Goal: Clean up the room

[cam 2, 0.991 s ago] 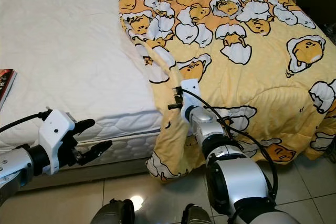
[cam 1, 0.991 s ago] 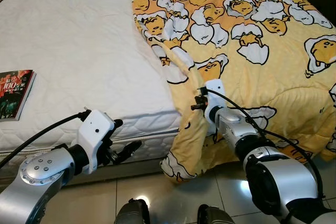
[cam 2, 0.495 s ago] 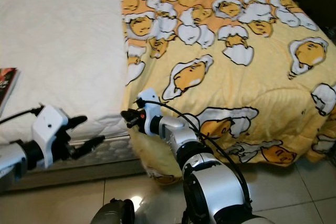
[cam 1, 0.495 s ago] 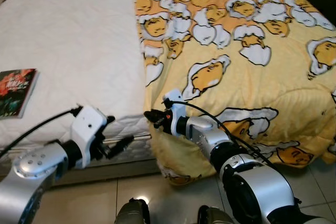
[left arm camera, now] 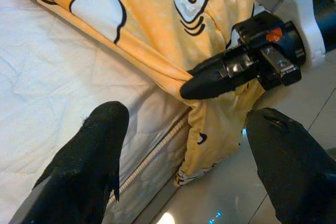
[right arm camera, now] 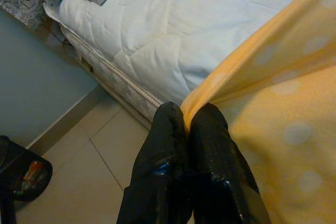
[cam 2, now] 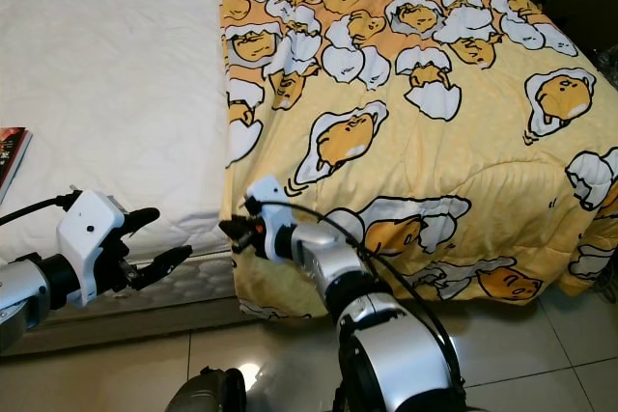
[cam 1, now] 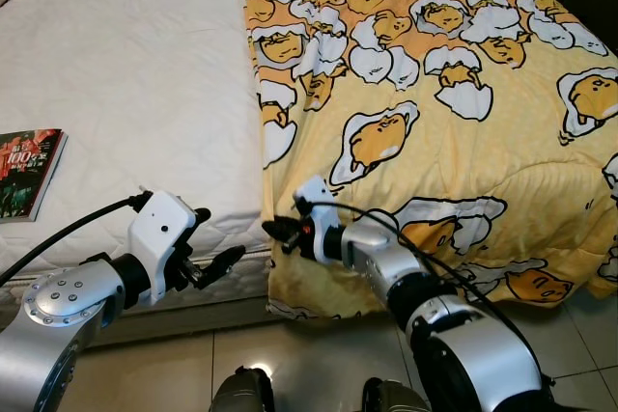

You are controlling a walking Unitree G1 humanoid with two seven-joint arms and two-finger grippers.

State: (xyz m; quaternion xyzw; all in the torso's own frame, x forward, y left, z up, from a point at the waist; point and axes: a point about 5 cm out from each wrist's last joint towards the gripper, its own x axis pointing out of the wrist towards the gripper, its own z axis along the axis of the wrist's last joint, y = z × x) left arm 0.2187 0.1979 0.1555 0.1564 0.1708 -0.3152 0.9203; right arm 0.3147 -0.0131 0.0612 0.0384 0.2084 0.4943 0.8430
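Where it overhangs the mattress, blanket edge (right arm camera: 210, 95) sits pinched between right fingers (right arm camera: 210, 145).

Yellow egg-print blanket (cam 1: 435, 113); white quilted mattress (cam 1: 126, 94); black claws.

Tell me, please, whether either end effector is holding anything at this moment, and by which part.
The right end effector pinches the yellow blanket by its side edge at the bed's foot. The left end effector is open, holding nothing.

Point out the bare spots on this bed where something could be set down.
The white mattress is bare between the book at its left edge and the yellow blanket. The right half is blanket-covered, its edge pinched by the right gripper.
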